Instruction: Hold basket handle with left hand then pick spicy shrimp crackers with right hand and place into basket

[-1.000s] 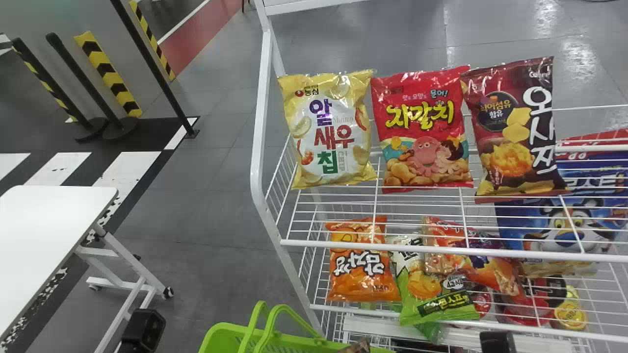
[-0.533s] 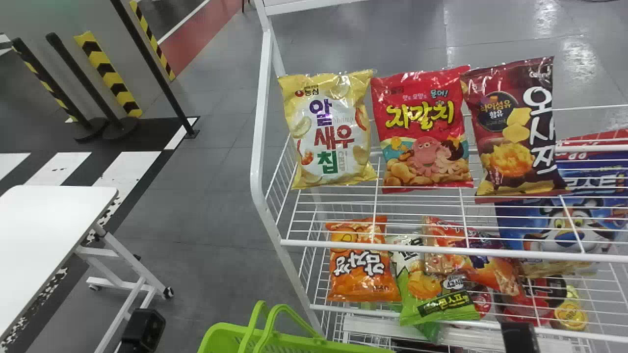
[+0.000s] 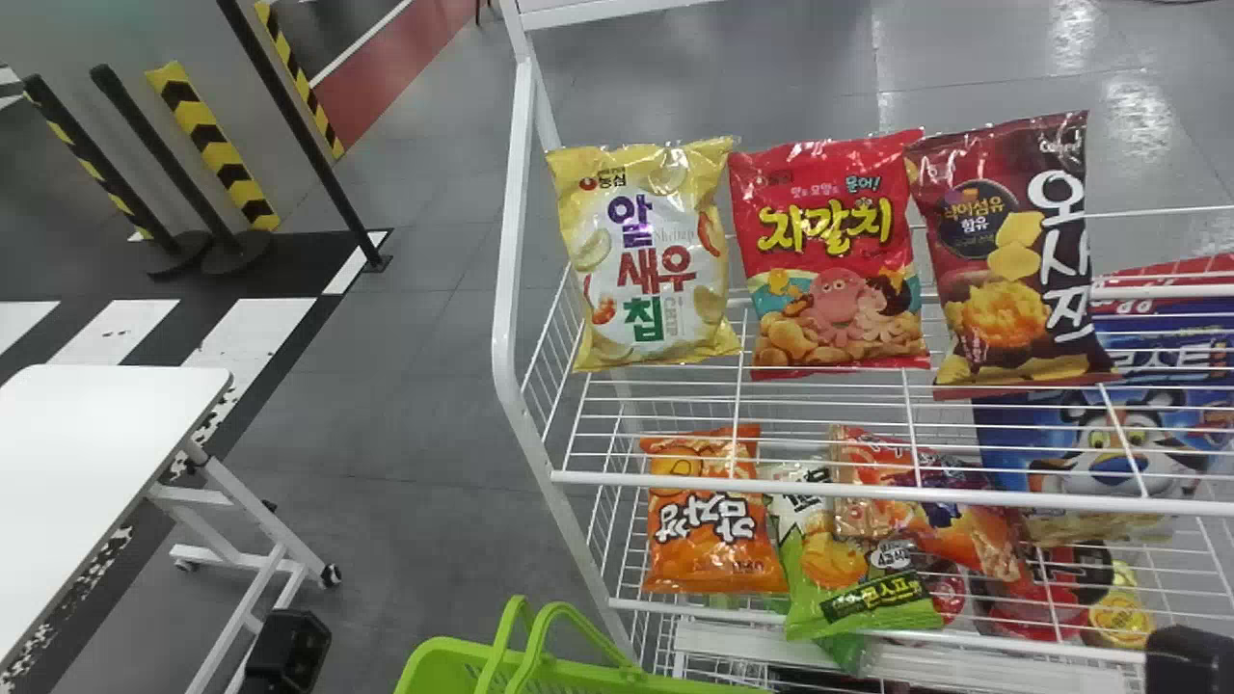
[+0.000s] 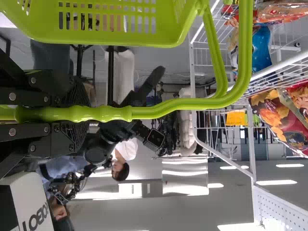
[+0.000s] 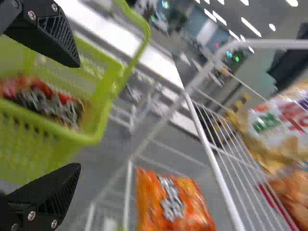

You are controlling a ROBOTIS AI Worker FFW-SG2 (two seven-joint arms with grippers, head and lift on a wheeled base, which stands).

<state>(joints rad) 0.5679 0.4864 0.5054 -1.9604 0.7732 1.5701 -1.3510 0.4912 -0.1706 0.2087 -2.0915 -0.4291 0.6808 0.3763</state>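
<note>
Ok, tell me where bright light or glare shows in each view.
Head view: pale reflections streak the grey floor beyond the wire rack, and small glints catch the red snack bag; left wrist view: bright light strips near the rack's side; right wrist view: a row of light strips above the rack.

Along the near edge, the picture cuts off most of the basket [image 3: 439, 665], its floor out of sight. The red and dark packaging [image 5: 45, 98] inside is too blurred to identify. A black part of the right arm [image 3: 1191, 660], at near right, is cropped too far to tell which part. On the far right, a blue bag [image 3: 1123, 443] is cut off and crossed by shelf wires. Below it, red tubs [image 3: 1041, 612] are half hidden. At left, the white table [image 3: 96, 453] is cut off.
</note>
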